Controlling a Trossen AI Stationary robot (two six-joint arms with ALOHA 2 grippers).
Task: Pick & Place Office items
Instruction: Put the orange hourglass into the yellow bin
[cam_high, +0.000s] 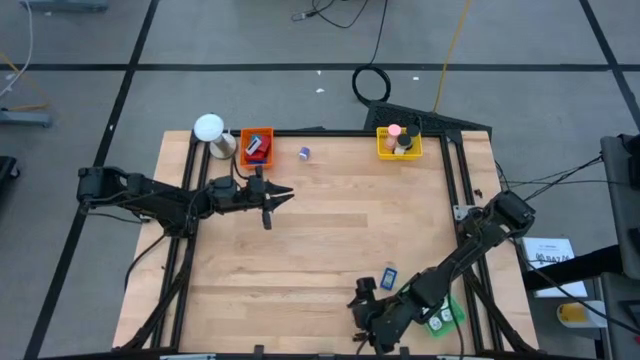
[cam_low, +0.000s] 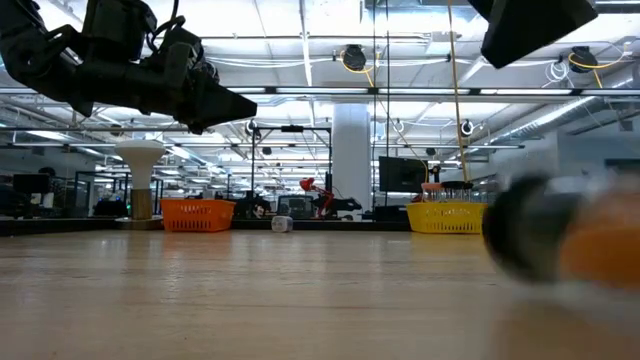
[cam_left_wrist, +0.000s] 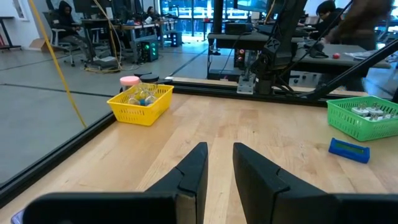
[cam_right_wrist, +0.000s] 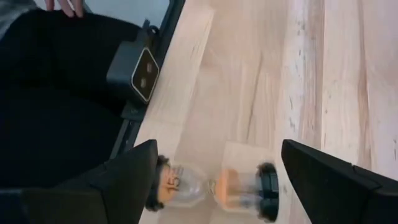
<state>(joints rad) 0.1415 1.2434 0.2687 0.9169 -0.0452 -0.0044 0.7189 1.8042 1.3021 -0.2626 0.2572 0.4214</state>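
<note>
Near the wooden table's (cam_high: 320, 250) front edge, the right gripper (cam_right_wrist: 214, 171) hangs spread wide over an hourglass-like piece (cam_right_wrist: 217, 185) lying flat. A blue rectangle (cam_high: 389, 277) lies just beyond. Mid-table, the left gripper (cam_left_wrist: 219, 171) hovers narrowly parted, empty. Orange tray (cam_high: 257, 146), yellow tray (cam_high: 398, 143) line the far edge; a lit workshop lies behind.

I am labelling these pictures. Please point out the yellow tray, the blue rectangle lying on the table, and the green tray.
yellow tray (cam_left_wrist: 151, 110), left wrist view, on its front wall.
blue rectangle (cam_left_wrist: 349, 150), left wrist view, on its top face.
green tray (cam_left_wrist: 346, 121), left wrist view, on its front wall.
</note>
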